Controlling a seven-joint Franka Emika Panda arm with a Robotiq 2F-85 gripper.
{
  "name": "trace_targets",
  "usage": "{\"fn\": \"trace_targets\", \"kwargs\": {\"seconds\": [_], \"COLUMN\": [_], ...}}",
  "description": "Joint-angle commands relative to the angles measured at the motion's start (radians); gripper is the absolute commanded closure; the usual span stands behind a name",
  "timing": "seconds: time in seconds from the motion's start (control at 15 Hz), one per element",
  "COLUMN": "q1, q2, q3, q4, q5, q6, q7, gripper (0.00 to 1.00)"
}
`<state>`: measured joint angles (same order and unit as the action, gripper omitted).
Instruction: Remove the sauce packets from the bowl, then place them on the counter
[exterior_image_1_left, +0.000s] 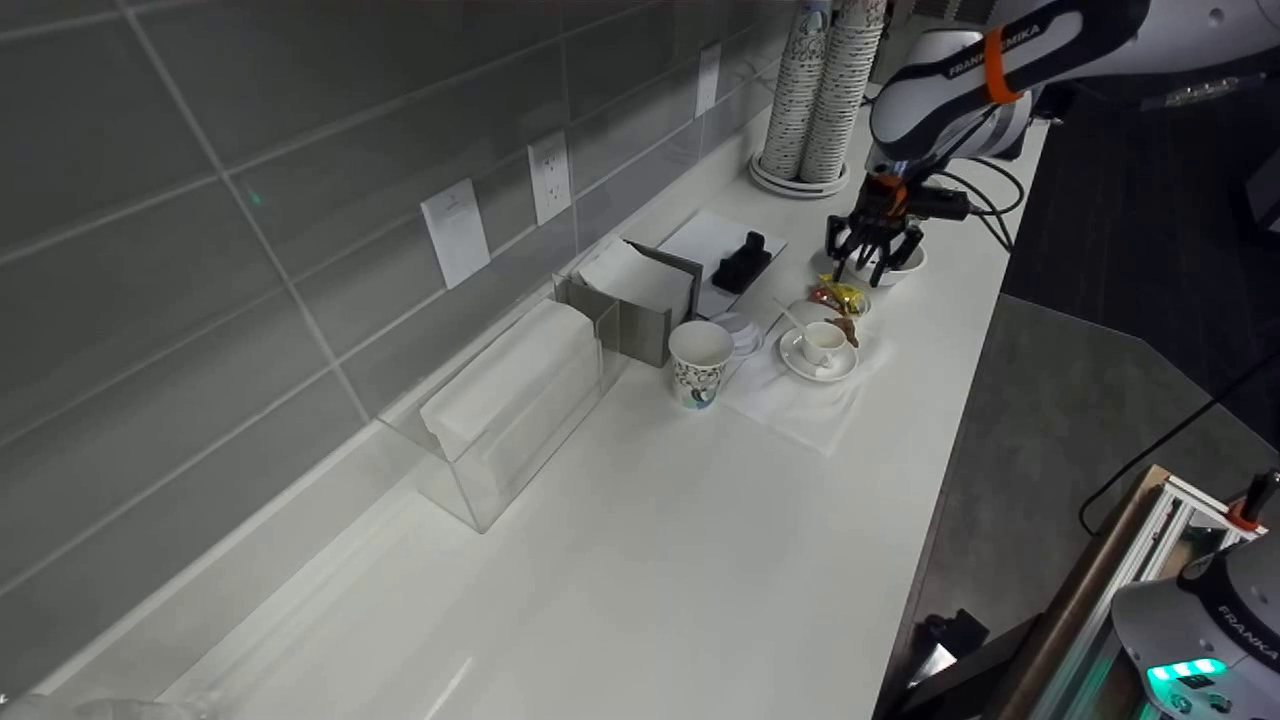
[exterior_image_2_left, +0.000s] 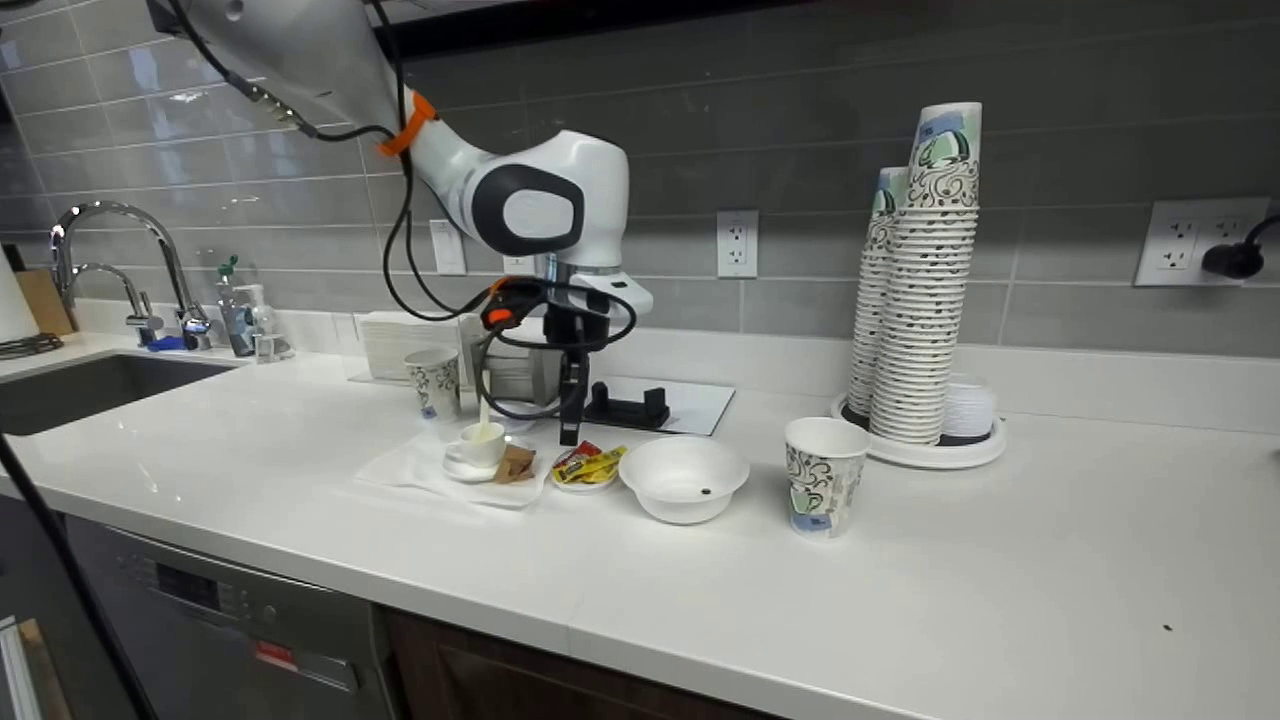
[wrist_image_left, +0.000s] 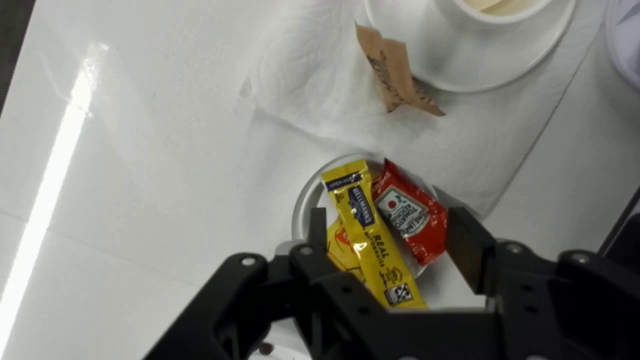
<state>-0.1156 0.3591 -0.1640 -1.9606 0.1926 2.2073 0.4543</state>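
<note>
The sauce packets lie in a small clear round dish (wrist_image_left: 300, 212): a yellow mayonnaise stick (wrist_image_left: 370, 235) across another yellow packet (wrist_image_left: 342, 252), and a red ketchup packet (wrist_image_left: 412, 217) beside them. The yellow packets also show in both exterior views (exterior_image_1_left: 848, 293) (exterior_image_2_left: 597, 467). The white bowl (exterior_image_2_left: 685, 490) stands beside the dish with a small dark speck inside; in an exterior view (exterior_image_1_left: 910, 262) my gripper partly covers it. My gripper (wrist_image_left: 389, 225) is open and empty, pointing down above the packets, fingers on either side. The packets' lower ends are hidden behind it. The counter (exterior_image_2_left: 700, 590) is glossy white.
A white cup (exterior_image_2_left: 482, 445) on a saucer and a brown packet (exterior_image_2_left: 515, 464) sit on a napkin beside the dish. A paper cup (exterior_image_2_left: 826, 475) stands beyond the bowl. A black holder (exterior_image_2_left: 627, 408) lies behind. Stacked cups (exterior_image_2_left: 925, 320) and napkin holders (exterior_image_1_left: 520, 400) stand along the wall.
</note>
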Motion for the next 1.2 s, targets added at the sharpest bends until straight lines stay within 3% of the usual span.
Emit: {"fn": "trace_targets", "kwargs": {"seconds": [0.0, 0.07, 0.27, 0.4, 0.73, 0.93, 1.0, 1.07, 1.13], "q1": [0.036, 0.037, 0.022, -0.003, -0.031, -0.036, -0.041, -0.034, -0.036], "q2": [-0.108, -0.133, -0.208, -0.265, -0.372, -0.424, -0.435, -0.379, -0.387], "q3": [-0.039, -0.043, -0.038, -0.017, -0.002, -0.016, -0.022, -0.014, -0.016], "q4": [-0.070, -0.082, -0.123, -0.166, -0.236, -0.278, -0.286, -0.239, -0.245], "q5": [-0.124, -0.159, -0.209, -0.169, -0.031, -0.039, -0.068, -0.055, -0.055], "q6": [0.081, 0.114, 0.188, 0.230, 0.173, 0.155, 0.141, 0.163, 0.160], "q7": [0.031, 0.017, -0.029, -0.158, -0.479, -0.619, -0.650, -0.576, -0.586], "gripper": [0.05, 0.00, 0.00, 0.00, 0.00, 0.00, 0.00, 0.00, 0.00]}}
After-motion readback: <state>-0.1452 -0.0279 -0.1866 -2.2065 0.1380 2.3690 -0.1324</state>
